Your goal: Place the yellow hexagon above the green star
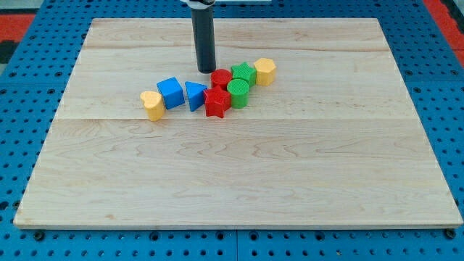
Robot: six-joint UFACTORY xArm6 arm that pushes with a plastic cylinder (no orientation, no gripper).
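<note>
The yellow hexagon [265,71] sits on the wooden board [239,167], touching the right side of the green star [243,73]. My tip [206,70] rests on the board just left of the red cylinder [221,78], which adjoins the green star's left side. The tip is apart from the yellow hexagon, with the red cylinder and green star between them. A green cylinder [238,92] sits just below the star.
A red star [216,103] lies below the red cylinder. A blue triangle [194,95], a blue cube [171,93] and a yellow heart-like block [152,105] run leftward in a row. A blue pegboard [29,94] surrounds the board.
</note>
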